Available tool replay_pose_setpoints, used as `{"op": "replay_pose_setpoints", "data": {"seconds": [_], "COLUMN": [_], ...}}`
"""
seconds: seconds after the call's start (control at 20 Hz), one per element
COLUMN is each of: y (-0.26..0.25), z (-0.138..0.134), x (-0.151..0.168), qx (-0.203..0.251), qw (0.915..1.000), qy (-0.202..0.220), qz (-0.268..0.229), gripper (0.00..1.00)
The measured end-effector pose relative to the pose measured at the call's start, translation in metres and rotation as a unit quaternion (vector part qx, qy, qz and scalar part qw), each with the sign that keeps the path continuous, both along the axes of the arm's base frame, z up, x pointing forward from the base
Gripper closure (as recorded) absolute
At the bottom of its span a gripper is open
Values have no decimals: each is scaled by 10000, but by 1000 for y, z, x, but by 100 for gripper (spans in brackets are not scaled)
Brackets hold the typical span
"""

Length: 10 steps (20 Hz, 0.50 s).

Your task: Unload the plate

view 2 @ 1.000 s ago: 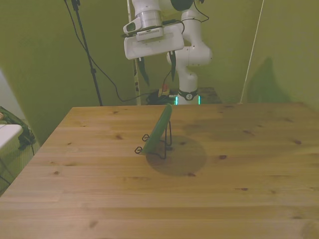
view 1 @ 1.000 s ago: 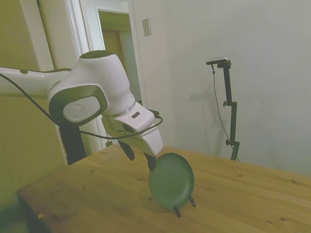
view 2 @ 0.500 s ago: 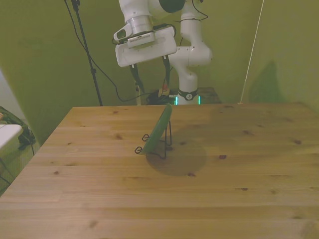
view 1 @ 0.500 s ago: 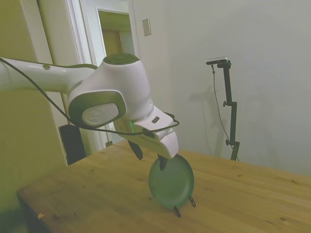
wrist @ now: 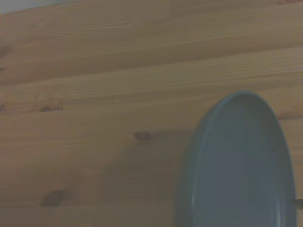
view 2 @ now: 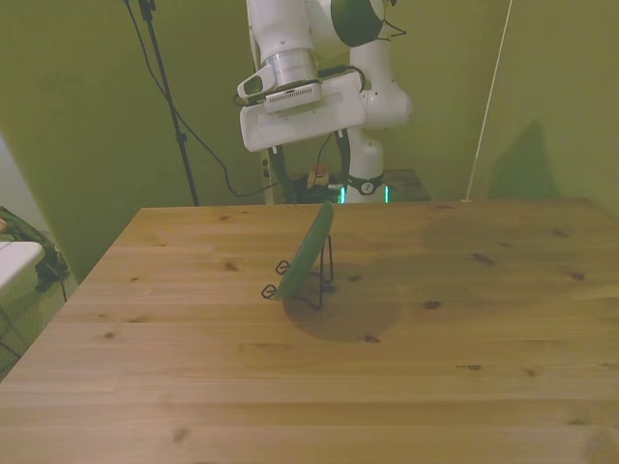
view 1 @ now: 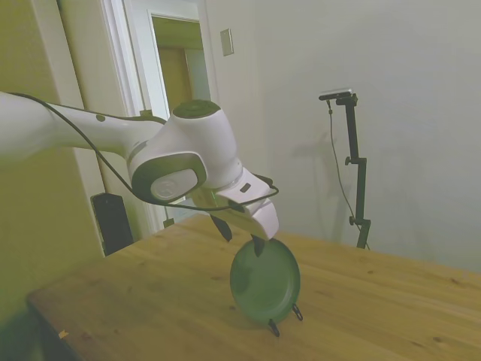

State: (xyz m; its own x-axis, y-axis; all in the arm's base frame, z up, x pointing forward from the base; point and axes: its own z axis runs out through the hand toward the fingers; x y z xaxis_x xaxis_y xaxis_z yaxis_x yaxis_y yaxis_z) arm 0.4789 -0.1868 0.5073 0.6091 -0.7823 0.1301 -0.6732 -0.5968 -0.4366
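There was one green plate (view 2: 311, 248) and one black wire stand (view 2: 300, 286), and the plate stood on its edge in the stand, leaning back, a little toward the front view's left of the wooden table's (view 2: 464, 329) middle and nearer the far edge than the near one. In the side view the plate (view 1: 264, 280) showed its round face, and two small wire feet of the stand (view 1: 284, 319) poked out under it. There was one white robot arm (view 1: 90, 135) with one gripper (view 2: 311, 162), and it hung just above the plate's top rim. Its two dark fingers (view 1: 258, 245) were spread wide apart and held nothing. In the side view one finger tip sat right at the top of the rim, but touching could not be told. The wrist view showed the plate (wrist: 241, 165) from close by, with bare wood beside it. Nothing else lay on the table, so there was lots of open wood all around the stand, most of it on the near side and toward the front view's right.
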Motion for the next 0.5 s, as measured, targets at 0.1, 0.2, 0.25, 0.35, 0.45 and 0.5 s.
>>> {"op": "replay_pose_setpoints", "data": {"seconds": [0.1, 0.2, 0.25, 0.35, 0.45, 0.5], "y": [0, -1, -2, -2, -3, -3], "z": [-6, -11, -13, -14, -17, -19], "x": [5, 10, 12, 15, 17, 17], "qx": [53, 124, 148, 197, 281, 308], "qw": [10000, 9999, 9998, 9998, 9996, 9995], "qy": [43, 67, 71, 59, 41, 38], "qz": [-19, -52, -63, -73, -62, -49], "gripper": [0, 100, 100, 100, 100, 100]}}
